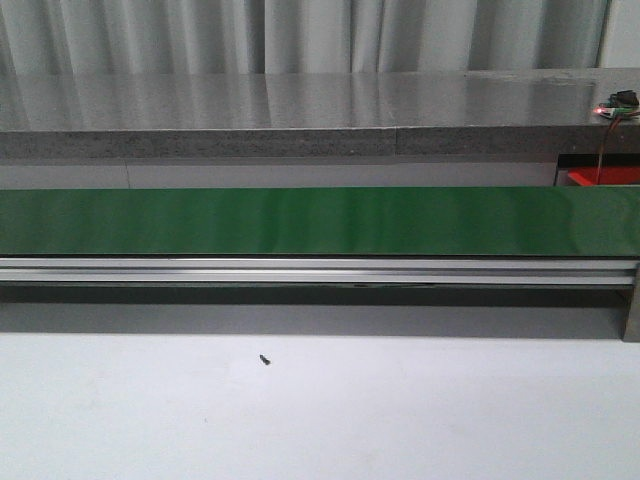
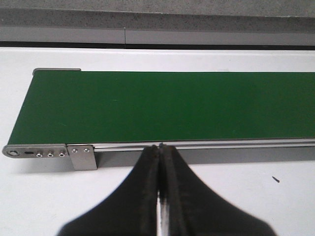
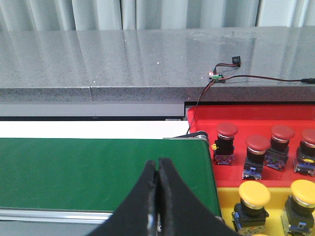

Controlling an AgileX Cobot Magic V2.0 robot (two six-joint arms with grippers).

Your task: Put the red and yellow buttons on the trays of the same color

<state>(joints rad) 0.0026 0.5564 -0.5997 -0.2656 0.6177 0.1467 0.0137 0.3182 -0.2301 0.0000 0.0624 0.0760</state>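
A green conveyor belt (image 1: 320, 221) runs across the middle of the front view, bare on top, with the white bench (image 1: 320, 410) below it. In the left wrist view the left gripper (image 2: 160, 147) is clenched on nothing, fingers (image 2: 147, 177) pressed together. The right gripper (image 3: 158, 164) is likewise clenched and empty. At the right of the right wrist view, red buttons (image 3: 227, 132) stand on the red tray (image 3: 206, 120), and yellow buttons (image 3: 254, 194) on the yellow tray (image 3: 225, 196) below it.

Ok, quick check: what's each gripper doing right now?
Left gripper: closed, holding nothing.
Right gripper: closed, holding nothing.
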